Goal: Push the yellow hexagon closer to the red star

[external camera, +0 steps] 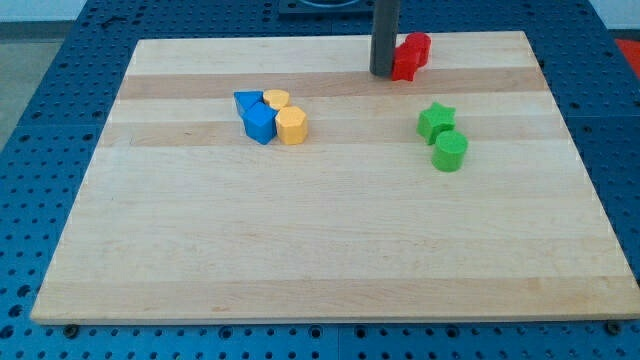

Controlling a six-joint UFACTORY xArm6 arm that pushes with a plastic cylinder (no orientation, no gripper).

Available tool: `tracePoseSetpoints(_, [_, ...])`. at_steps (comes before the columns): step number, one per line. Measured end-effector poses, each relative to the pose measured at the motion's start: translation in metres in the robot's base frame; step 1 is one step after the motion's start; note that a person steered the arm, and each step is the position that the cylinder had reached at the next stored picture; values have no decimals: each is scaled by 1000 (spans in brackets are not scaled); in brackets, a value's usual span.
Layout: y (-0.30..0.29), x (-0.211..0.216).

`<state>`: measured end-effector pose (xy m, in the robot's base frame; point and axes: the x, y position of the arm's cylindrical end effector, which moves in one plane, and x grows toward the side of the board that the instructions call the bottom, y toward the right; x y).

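Wooden table top (pixel 330 250) carries all blocks. No claw fitted: the rod ends in my tip (pixel 383 73), touching the red block (pixel 410 55) at the top edge, holding nothing. Yellow hexagon (pixel 291 126) sits upper left of centre, against the blue blocks (pixel 256 115); heading and long axis indiscernible. Green star (pixel 435 119) right of centre.

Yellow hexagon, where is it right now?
The yellow hexagon sits left of the board's middle, touching the blue blocks on its left, far from my tip at the view's top.
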<state>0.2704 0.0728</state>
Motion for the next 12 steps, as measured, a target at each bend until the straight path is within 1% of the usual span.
tracePoseSetpoints(2, [5,0])
tracePoseSetpoints(3, [1,73])
tracePoseSetpoints(4, [-26,159])
tracePoseSetpoints(5, [-108,179])
tracePoseSetpoints(6, [-165,163])
tracePoseSetpoints(7, [-168,147])
tracePoseSetpoints(10, [-94,116])
tracePoseSetpoints(11, [-93,96])
tracePoseSetpoints(12, [-93,93])
